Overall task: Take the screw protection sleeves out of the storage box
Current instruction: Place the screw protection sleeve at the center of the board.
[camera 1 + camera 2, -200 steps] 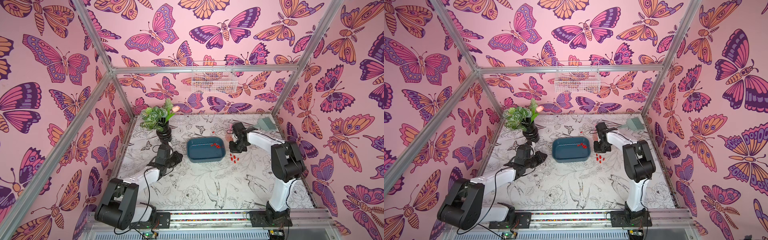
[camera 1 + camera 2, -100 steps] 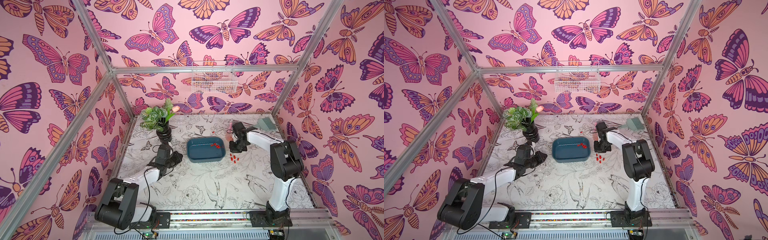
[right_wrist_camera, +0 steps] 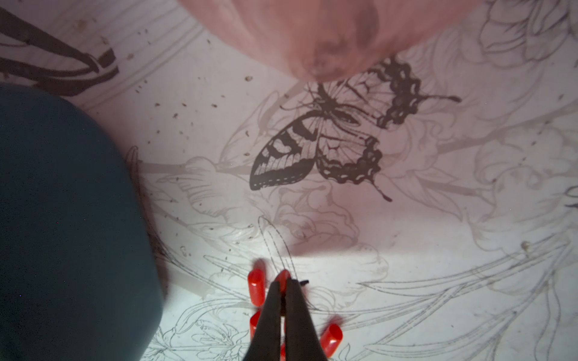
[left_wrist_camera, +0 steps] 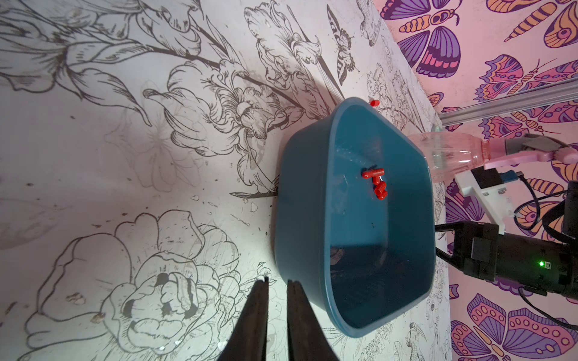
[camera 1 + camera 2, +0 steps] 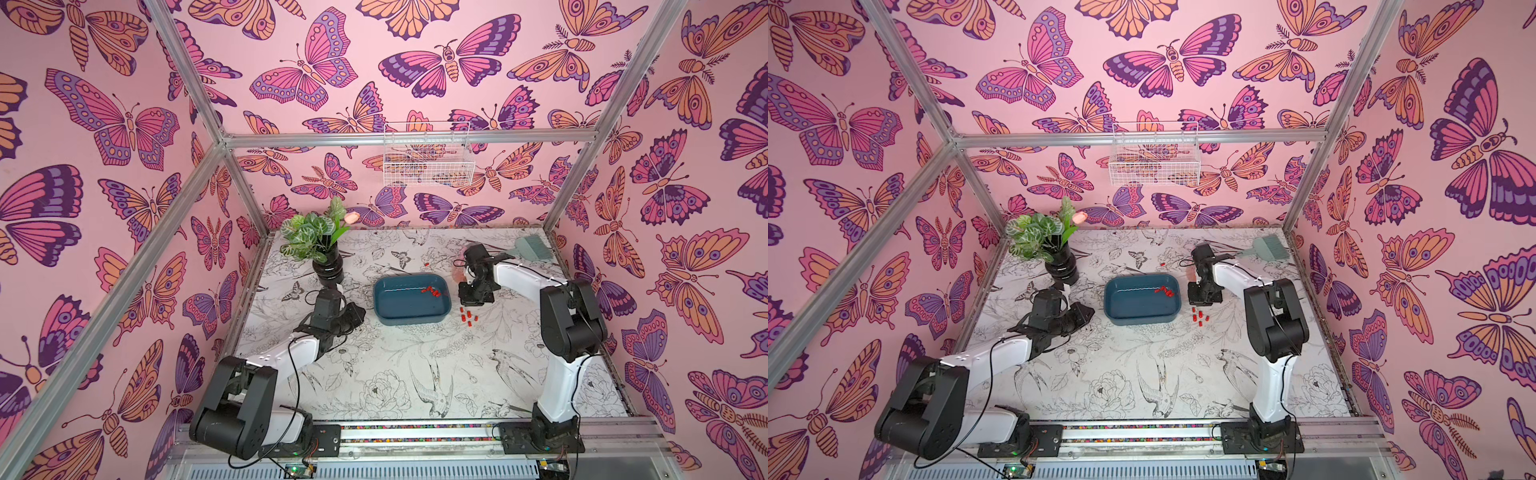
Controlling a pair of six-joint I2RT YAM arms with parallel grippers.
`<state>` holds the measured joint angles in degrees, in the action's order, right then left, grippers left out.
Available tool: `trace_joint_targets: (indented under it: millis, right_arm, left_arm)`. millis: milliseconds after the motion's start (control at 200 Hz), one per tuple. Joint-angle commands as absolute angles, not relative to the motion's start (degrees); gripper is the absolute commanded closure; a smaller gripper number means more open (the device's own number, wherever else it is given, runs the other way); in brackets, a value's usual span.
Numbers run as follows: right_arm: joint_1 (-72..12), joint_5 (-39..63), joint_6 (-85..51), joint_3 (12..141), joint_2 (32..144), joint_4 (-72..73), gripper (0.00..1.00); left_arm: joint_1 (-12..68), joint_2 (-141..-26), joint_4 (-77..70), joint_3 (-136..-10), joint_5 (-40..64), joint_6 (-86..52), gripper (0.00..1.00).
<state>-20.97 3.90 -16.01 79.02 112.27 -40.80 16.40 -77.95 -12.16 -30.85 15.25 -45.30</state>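
Right gripper (image 3: 283, 283) pointed down, jaws pressed together; left gripper (image 4: 278, 280) low and slanted, jaws narrowly parted.

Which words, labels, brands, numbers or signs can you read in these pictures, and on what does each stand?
None can be read. The storage box, screw protection sleeves and black vase show no lettering; any marks on the small circuit board are too small to read.

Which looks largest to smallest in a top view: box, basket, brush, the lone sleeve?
1. Basket and box: close; the basket hangs higher, likely nearer the camera, so unranked.
2. Brush.
3. Sleeve.
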Motion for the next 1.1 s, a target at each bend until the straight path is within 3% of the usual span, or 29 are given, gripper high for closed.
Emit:
trace_joint_targets:
  millis: [0, 396, 1092]
  right_arm:
    - [-20.47, 3.00, -15.24, 80.18, 113.11, -42.28, 0.91]
    - [-20.41, 3.07, -15.29, 79.56, 112.02, -42.59, 0.77]
    - [-22.87, 3.16, -15.56, 76.77, 96.03, -44.19, 0.68]
  left_arm:
    - [15.85, -78.59, -12.24, -31.03, 15.72, -45.22, 0.82]
    - [15.90, -78.69, -12.25, -31.07, 15.69, -45.18, 0.82]
    - [15.84, -78.58, -12.29, -31.03, 15.64, -45.20, 0.82]
